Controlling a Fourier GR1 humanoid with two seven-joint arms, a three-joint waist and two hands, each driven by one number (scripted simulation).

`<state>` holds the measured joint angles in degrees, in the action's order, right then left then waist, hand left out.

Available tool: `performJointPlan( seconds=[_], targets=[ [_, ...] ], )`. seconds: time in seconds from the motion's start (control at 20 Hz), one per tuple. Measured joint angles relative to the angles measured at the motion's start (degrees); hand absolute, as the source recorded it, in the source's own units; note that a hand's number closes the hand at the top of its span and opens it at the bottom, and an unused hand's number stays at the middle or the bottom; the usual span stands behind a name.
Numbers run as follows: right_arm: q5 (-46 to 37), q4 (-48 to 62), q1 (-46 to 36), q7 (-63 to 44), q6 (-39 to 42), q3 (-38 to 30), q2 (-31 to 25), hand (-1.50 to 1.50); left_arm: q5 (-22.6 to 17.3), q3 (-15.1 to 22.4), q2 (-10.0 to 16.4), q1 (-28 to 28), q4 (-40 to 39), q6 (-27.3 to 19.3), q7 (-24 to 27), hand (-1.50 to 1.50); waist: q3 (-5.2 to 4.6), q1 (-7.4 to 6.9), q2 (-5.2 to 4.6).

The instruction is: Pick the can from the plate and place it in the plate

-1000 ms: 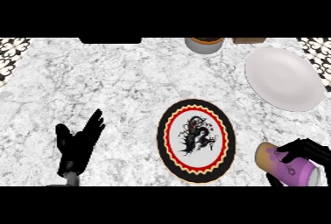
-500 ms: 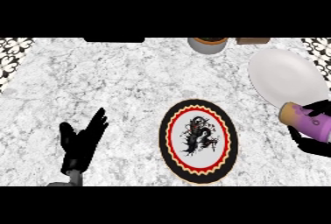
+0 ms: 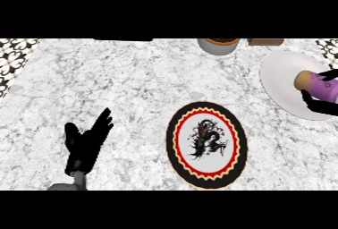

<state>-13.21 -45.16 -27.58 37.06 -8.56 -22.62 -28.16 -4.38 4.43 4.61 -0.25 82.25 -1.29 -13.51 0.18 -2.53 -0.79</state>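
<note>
A purple can (image 3: 318, 83) with a tan end lies sideways over the plain white plate (image 3: 285, 83) at the right edge. My right hand (image 3: 323, 105) is curled round it, with most of the hand cut off by the view's edge. I cannot tell whether the can touches the plate. A second plate (image 3: 206, 144), with a black rim, a red zigzag ring and a dark dragon figure, lies in the middle of the marble counter with nothing on it. My left hand (image 3: 86, 142) rests open at the lower left, fingers up.
A round grey pot (image 3: 218, 45) with an orange inside stands at the counter's far edge, and a brown object (image 3: 266, 42) sits beside it. Patterned black and white surfaces (image 3: 12, 54) show past the counter's left side and far right corner.
My right hand has carried the can from the counter's lower right, up and away, to over the white plate. The left hand has stayed put.
</note>
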Motion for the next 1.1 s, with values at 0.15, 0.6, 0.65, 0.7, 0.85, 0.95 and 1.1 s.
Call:
performJointPlan(
  seconds=[0.15, 0.6, 0.65, 0.7, 0.85, 0.95, 1.1],
  targets=[
    [-0.45, 9.21, -5.15, 3.74, -0.35, -1.47, -2.44, 1.5, -0.11, -0.14, 0.19, -0.17, -0.44, 0.49, 0.35, 0.0, 0.06, -0.53, -0.27],
    [-7.91, 25.98, -12.92, 1.6, -2.57, 2.0, -7.47, -1.5, 0.14, 0.9, -0.27, -1.72, -0.32, 1.34, 0.39, 0.0, 0.14, -2.87, -1.37],
    [-8.93, 27.2, -13.53, 0.93, -1.9, 2.85, -8.0, -1.5, 0.16, 0.93, -0.33, -1.97, -0.28, 1.32, 0.38, 0.0, 0.17, -3.15, -1.49],
    [-9.83, 28.3, -14.3, 0.23, -1.26, 3.62, -8.23, -1.5, 0.38, 1.24, -0.68, -2.25, -0.68, 1.24, 0.59, 0.0, 0.19, -3.32, -1.61],
    [-10.97, 31.02, -15.63, 0.63, 1.18, 4.63, -7.86, -1.5, 0.55, 1.48, -0.99, -2.53, -0.85, 1.15, 0.55, 0.0, 0.26, -3.49, -1.68],
    [-10.63, 32.19, -16.61, 1.63, 3.37, 4.33, -7.78, -1.5, 0.39, 1.22, -0.83, -2.76, -0.67, 1.17, 0.33, 0.0, 0.33, -3.55, -1.71],
    [-8.78, 33.23, -17.53, 4.49, 6.8, 2.62, -7.62, -1.5, 0.37, 0.98, -0.87, -2.83, -1.04, 1.08, 0.59, 0.0, 0.41, -3.28, -1.74]
  ],
)
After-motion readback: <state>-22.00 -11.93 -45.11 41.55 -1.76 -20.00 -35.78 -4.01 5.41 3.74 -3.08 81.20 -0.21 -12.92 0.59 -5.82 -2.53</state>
